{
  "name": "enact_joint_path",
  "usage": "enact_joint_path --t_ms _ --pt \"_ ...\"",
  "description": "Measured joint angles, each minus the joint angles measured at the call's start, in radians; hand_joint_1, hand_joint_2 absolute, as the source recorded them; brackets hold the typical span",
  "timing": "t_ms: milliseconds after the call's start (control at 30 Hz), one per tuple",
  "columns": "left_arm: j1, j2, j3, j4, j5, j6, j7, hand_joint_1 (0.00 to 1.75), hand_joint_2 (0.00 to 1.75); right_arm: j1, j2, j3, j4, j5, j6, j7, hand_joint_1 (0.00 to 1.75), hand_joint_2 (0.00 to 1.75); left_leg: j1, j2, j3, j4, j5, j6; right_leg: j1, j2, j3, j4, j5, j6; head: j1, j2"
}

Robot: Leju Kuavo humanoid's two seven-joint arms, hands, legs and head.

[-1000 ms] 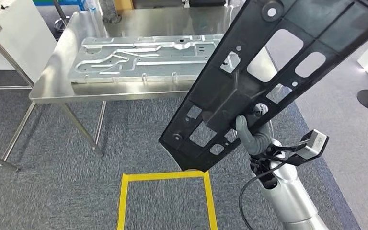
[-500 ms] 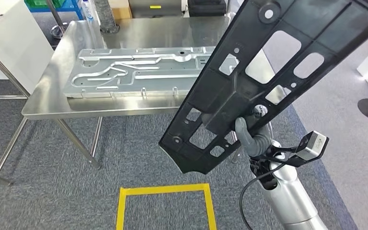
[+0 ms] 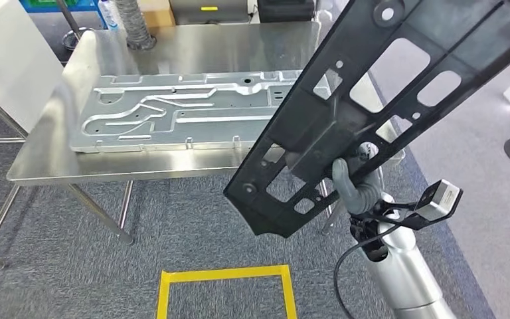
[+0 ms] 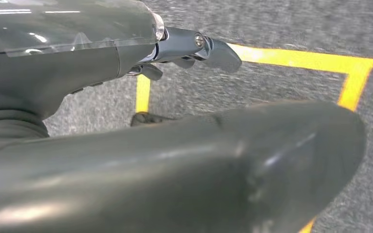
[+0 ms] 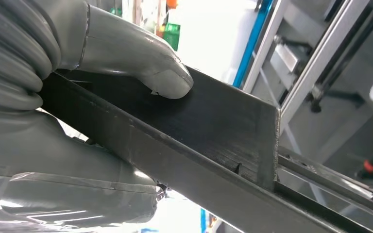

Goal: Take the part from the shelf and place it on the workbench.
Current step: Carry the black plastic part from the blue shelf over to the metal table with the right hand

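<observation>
Steel workbench (image 3: 172, 36) bears metal plate (image 3: 179, 113) | right hand (image 3: 355, 189) fingers (image 5: 141, 60) clamp black part (image 3: 372, 100)

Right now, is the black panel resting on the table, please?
No: the right hand holds the black panel tilted above the table.

One long black part (image 3: 372, 100) with cut-out openings is in view, gripped by one right hand (image 3: 353, 186). One left hand (image 4: 126, 126) hangs over the carpet. One steel tabletop (image 3: 40, 163) carries one stamped silver metal panel (image 3: 172, 113). One square of yellow tape (image 3: 226, 274) is marked on the floor. One small camera module (image 3: 441, 197) sits at the right wrist.
</observation>
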Motion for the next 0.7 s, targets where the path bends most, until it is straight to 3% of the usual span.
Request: enact_joint_path --t_ms 67,133,200,233,267,333,367,400,433,500,567,633,700 --pt "-0.001 0.0 0.0 0.0 -0.001 -0.002 -0.002 0.0 0.0 0.005 0.0 -0.008 -0.004 -0.002 0.0 -0.001 1.75 1.75 0.002 0.002 -0.07 0.115 -0.01 -0.004 0.0 0.0 0.033 -0.008 -0.02 -0.009 0.0 0.0" --pt "0.002 0.0 0.0 0.0 -0.002 -0.005 -0.003 0.0 0.0 0.016 -0.001 -0.017 -0.005 -0.006 0.0 -0.004 1.75 1.75 0.002 0.002 -0.157 0.213 -0.071 -0.007 0.001 0.001 0.061 -0.01 -0.044 -0.013 0.0 0.0" --pt "0.007 -0.001 0.0 0.0 -0.003 -0.007 -0.004 0.0 0.0 0.034 -0.002 -0.029 -0.005 -0.008 0.0 -0.012 1.75 1.75 0.002 0.002 -0.211 0.22 -0.125 -0.006 0.003 0.002 0.096 -0.011 -0.072 -0.013 0.0 0.0" --pt "0.009 -0.001 0.0 0.0 -0.004 -0.008 -0.004 0.0 0.0 0.042 -0.004 -0.035 -0.005 -0.008 0.0 -0.016 1.75 1.75 0.001 0.002 -0.222 0.186 -0.116 -0.002 0.005 0.003 0.115 -0.011 -0.088 -0.012 0.0 0.0" --pt "0.012 -0.001 0.0 0.0 -0.004 -0.008 -0.004 0.0 0.0 0.048 -0.005 -0.04 -0.005 -0.008 0.001 -0.019 1.75 1.75 0.0 0.002 -0.224 0.133 -0.072 0.004 0.006 0.003 0.134 -0.012 -0.103 -0.011 0.0 0.0" --pt "0.017 0.0 0.002 0.0 -0.004 -0.008 -0.004 0.0 0.0 0.058 -0.007 -0.047 -0.004 -0.009 0.002 -0.024 1.75 1.75 -0.006 0.001 -0.223 0.023 0.074 0.017 0.01 0.007 0.165 -0.011 -0.134 -0.005 0.0 0.0" --pt "0.02 0.0 0.003 0.0 -0.004 -0.008 -0.004 0.0 0.0 0.062 -0.007 -0.049 -0.004 -0.009 0.003 -0.025 1.75 1.75 -0.011 0.0 -0.22 -0.009 0.128 0.022 0.01 0.009 0.179 -0.014 -0.148 0.0 0.0 0.0" --pt "0.02 0.0 0.004 0.0 -0.003 -0.007 -0.004 0.0 0.0 0.065 -0.008 -0.053 -0.005 -0.009 0.004 -0.025 1.75 1.75 -0.013 0.0 -0.214 -0.026 0.153 0.027 0.011 0.012 0.191 -0.012 -0.155 0.007 0.0 0.0" --pt "0.018 0.0 0.004 0.0 -0.003 -0.006 -0.004 0.0 0.0 0.066 -0.008 -0.056 -0.006 -0.009 0.005 -0.026 1.75 1.75 -0.014 -0.001 -0.203 -0.028 0.149 0.031 0.011 0.014 0.197 -0.007 -0.157 0.014 0.0 0.0" --pt "0.011 -0.001 0.004 0.0 -0.003 -0.006 -0.005 0.0 0.0 0.064 -0.009 -0.063 -0.009 -0.01 0.006 -0.027 1.75 1.75 -0.012 -0.002 -0.18 -0.036 0.137 0.042 0.008 0.012 0.174 0.056 -0.136 0.023 0.0 0.0" --pt "0.006 -0.001 0.004 0.0 -0.003 -0.006 -0.005 0.0 0.0 0.065 -0.011 -0.066 -0.011 -0.01 0.006 -0.029 1.75 1.75 -0.01 -0.003 -0.158 -0.041 0.119 0.051 0.006 0.008 0.096 0.175 -0.137 0.031 0.0 0.0" --pt "0.005 -0.001 0.005 0.0 -0.003 -0.006 -0.006 0.0 0.0 0.069 -0.014 -0.069 -0.011 -0.01 0.006 -0.03 1.75 1.75 -0.01 -0.004 -0.133 -0.042 0.094 0.055 0.004 0.007 0.004 0.275 -0.201 0.037 0.0 0.0" --pt "0.006 -0.001 0.005 0.0 -0.003 -0.006 -0.005 0.0 0.0 0.073 -0.015 -0.072 -0.011 -0.01 0.006 -0.03 1.75 1.75 -0.009 -0.006 -0.1 -0.042 0.067 0.054 0.002 0.005 -0.053 0.288 -0.262 0.04 0.0 0.0"
